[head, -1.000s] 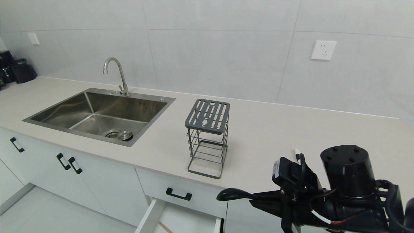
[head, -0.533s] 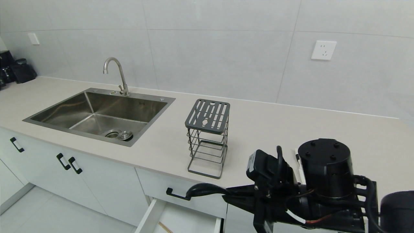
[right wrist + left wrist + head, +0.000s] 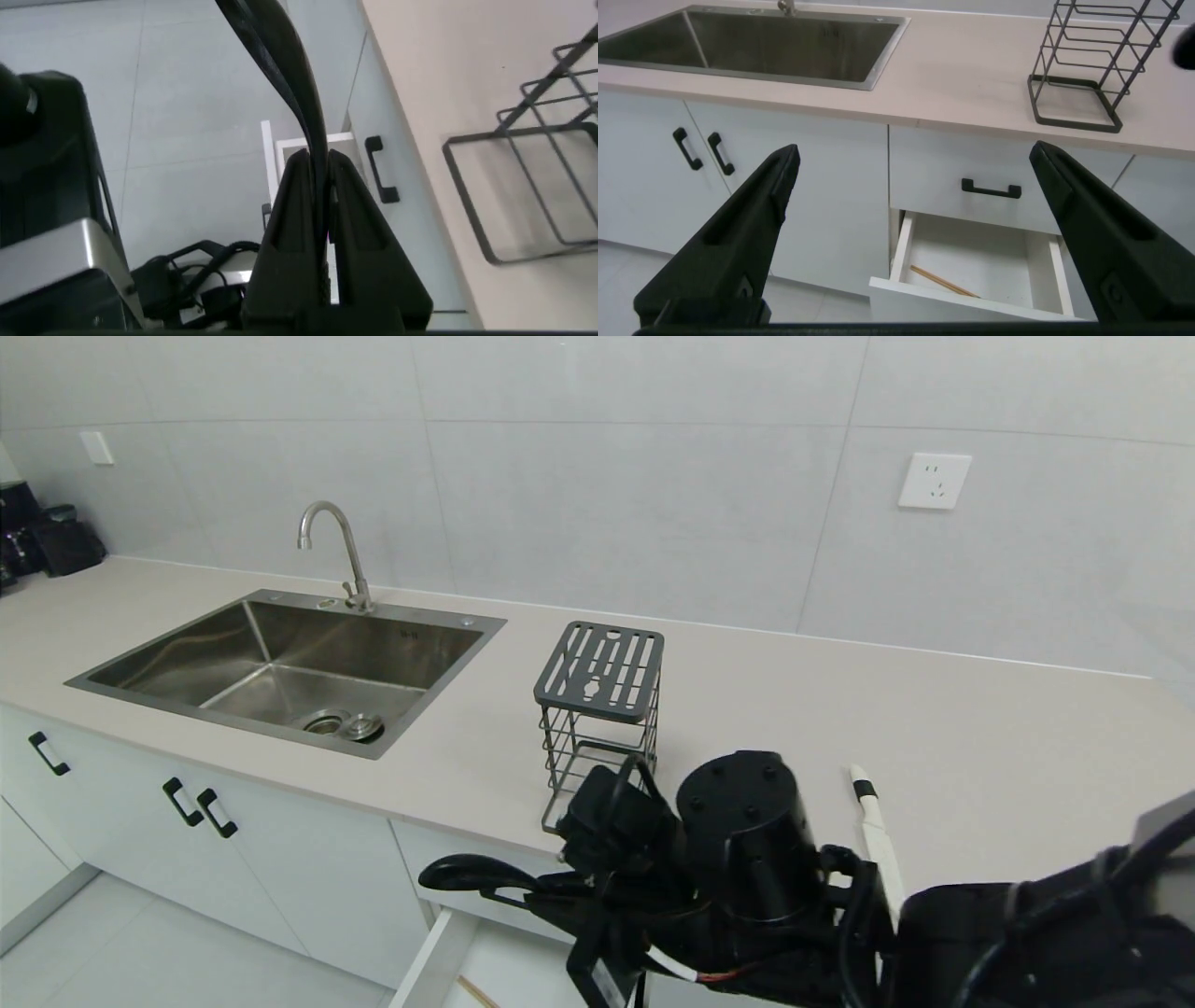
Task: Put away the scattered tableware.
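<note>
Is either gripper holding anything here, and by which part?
The right gripper is shut on a black spoon, gripping its handle; the bowl end sticks out free. The left gripper is open and empty.

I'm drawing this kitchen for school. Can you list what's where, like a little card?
Right gripper: shut on the black spoon
Left gripper: open, pointed toward the drawer
Drawer: pulled out, a wooden chopstick inside
Wire rack: upright on the counter, right of the sink
White utensil: lying flat on the counter, right of the rack
</note>
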`<state>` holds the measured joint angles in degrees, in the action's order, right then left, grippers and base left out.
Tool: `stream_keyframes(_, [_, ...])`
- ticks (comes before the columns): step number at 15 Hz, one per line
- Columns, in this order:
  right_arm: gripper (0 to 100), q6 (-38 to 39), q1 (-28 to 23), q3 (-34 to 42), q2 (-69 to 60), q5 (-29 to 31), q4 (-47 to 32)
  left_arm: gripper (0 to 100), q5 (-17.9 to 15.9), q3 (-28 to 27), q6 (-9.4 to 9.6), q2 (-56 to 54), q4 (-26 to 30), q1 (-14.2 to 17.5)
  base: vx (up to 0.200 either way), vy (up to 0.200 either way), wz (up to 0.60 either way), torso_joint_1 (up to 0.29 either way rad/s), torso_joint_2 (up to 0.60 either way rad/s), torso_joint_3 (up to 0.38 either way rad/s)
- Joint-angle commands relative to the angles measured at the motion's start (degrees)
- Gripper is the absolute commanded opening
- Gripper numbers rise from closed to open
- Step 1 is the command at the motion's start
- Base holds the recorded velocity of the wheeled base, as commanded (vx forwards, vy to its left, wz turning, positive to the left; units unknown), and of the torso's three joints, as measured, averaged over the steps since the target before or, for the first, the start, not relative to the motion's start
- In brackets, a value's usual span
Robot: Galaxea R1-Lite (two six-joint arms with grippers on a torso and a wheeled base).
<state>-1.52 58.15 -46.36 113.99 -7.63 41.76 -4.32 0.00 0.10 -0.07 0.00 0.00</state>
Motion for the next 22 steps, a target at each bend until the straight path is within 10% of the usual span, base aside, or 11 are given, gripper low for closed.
stream_keyframes(1, [0,3.0,3.3,-4.5,8.3,4.3,-0.6,100,0.0,0.0,-0.01,0.1,0.0,0.0,0.0,0.0,0.0,0.0,0.0,0.0])
stream_keyframes(22, [0,3.3,4.8,-17.5,15.3,5.0,-6.2,100,0.0,0.0,-0.01,0.1,0.0,0.0,0.0,0.0,0.0,-0.026,0.05,0.027])
